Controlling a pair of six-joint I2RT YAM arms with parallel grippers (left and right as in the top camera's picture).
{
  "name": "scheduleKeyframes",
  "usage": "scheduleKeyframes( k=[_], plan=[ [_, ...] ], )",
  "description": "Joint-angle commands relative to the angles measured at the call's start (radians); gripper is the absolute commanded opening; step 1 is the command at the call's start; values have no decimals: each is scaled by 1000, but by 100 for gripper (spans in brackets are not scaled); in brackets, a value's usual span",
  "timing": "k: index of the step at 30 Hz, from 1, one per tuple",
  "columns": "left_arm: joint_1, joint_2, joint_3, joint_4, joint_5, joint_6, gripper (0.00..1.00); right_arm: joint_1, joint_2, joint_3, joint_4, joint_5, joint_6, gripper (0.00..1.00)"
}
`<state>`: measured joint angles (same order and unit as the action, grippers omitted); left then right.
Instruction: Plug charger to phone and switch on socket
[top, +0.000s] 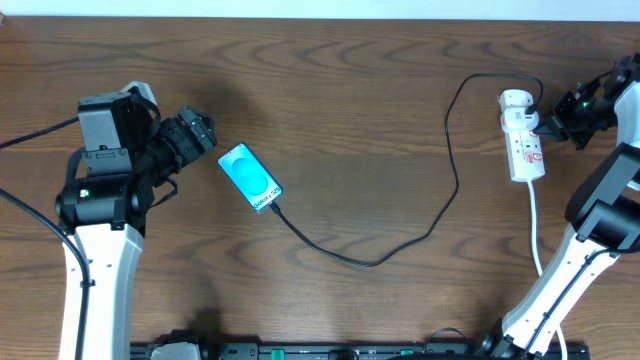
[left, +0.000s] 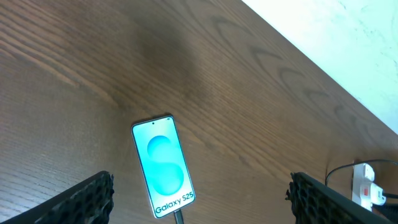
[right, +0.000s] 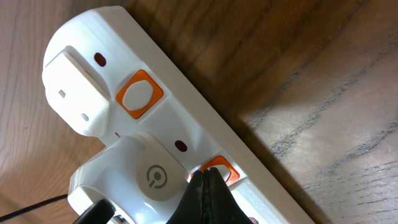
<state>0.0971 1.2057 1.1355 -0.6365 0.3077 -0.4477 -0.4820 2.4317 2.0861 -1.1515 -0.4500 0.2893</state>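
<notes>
Charger (top: 380, 262) looks seated in phone (top: 250, 178); closed R gripper (right: 204, 184) tip at socket (top: 526, 150) switch (right: 225, 167), needs firm press; L gripper (top: 200, 135) spread wide.

Table (top: 340, 130): dark brown wood, wavy grain running left to right, fills nearly the whole overhead view. Pale white strip (top: 320, 8) along its far edge; wall or floor, can't tell. In the left wrist view the same white shows past the table edge, far right, faintly mottled. Black rail (top: 330, 351) along the near edge, centre, with small green spots on it.
</notes>
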Motion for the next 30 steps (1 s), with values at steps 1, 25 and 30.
scheduleKeyframes(
  k=[1,25,30],
  plan=[
    [4,3,1,-3,-15,10,91,59,0,29,19,-216,17,1],
    [4,3,1,-3,-15,10,90,26,0,29,7,-279,1,1],
    [4,3,1,-5,-33,10,91,20,0,29,6,-279,1,1]
  ],
)
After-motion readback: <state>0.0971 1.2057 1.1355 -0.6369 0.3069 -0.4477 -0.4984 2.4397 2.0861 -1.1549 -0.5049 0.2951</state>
